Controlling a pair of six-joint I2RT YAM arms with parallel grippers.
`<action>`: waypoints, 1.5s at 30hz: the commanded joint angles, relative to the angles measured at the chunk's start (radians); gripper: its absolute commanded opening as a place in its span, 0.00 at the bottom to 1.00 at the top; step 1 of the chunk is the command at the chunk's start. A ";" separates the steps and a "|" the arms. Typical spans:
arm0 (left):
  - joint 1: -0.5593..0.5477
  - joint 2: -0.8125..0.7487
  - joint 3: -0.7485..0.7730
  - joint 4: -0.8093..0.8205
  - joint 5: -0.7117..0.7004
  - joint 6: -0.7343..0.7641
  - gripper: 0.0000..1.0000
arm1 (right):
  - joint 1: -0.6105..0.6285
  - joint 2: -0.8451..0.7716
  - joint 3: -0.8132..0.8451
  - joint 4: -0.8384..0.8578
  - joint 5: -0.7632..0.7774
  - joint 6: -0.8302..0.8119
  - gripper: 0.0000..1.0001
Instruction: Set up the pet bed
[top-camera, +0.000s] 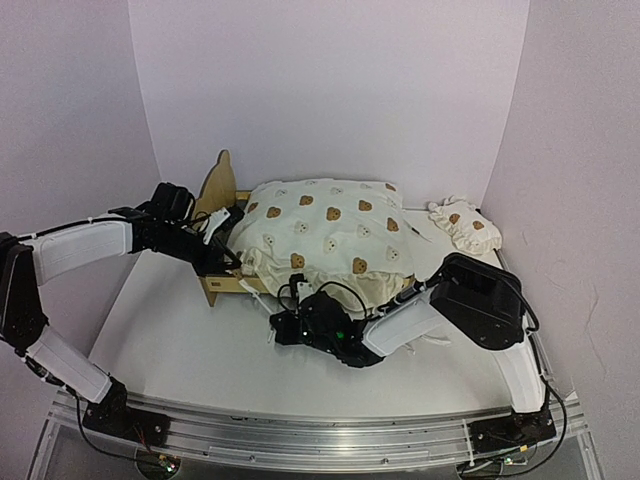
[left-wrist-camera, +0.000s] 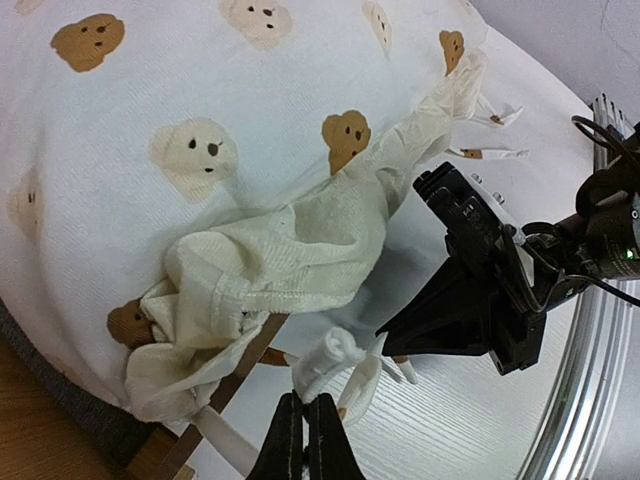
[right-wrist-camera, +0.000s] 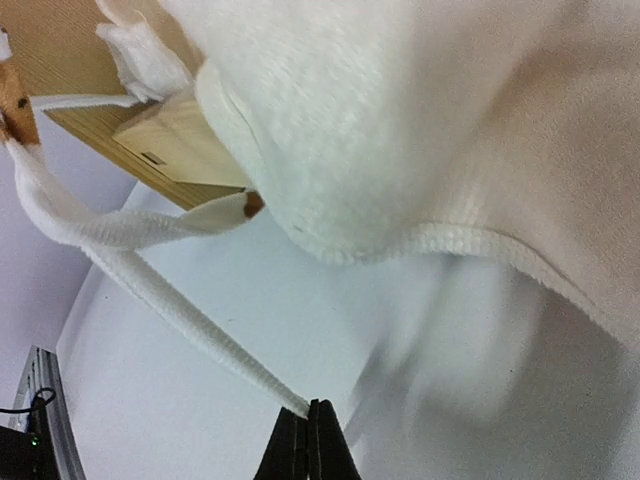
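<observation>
Pet bed (top-camera: 216, 195) carries the bear-print cushion (top-camera: 330, 235). Left pincer (left-wrist-camera: 305, 402): fully closed, tips at a knotted tie string (left-wrist-camera: 335, 358); grip unconfirmed. Right pincer (right-wrist-camera: 308, 406): fully closed, clamping a long tie string (right-wrist-camera: 150, 290).

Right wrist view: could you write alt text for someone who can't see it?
The right gripper, jaws shut, pinches the end of a white tie string running up-left to the wooden pet bed. A cream cushion fills the upper right above the white table.

Quick headcount: one light-wood pet bed frame with curved headboard (top-camera: 222, 185), one big cream bear-print cushion (top-camera: 330, 230), one small cream bear-print pillow (top-camera: 465, 225), and two black-and-white robot arms (left (top-camera: 80, 250), right (top-camera: 420, 320)).
</observation>
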 joint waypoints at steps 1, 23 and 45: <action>0.084 -0.101 0.140 0.019 0.005 -0.047 0.00 | -0.014 0.023 -0.066 -0.193 -0.013 0.040 0.00; -0.084 0.037 -0.201 0.246 -0.135 0.159 0.01 | -0.008 0.023 0.197 -0.332 -0.197 -0.186 0.00; -0.157 0.165 -0.222 0.477 -0.282 0.237 0.35 | -0.014 0.044 0.207 -0.279 -0.170 -0.177 0.00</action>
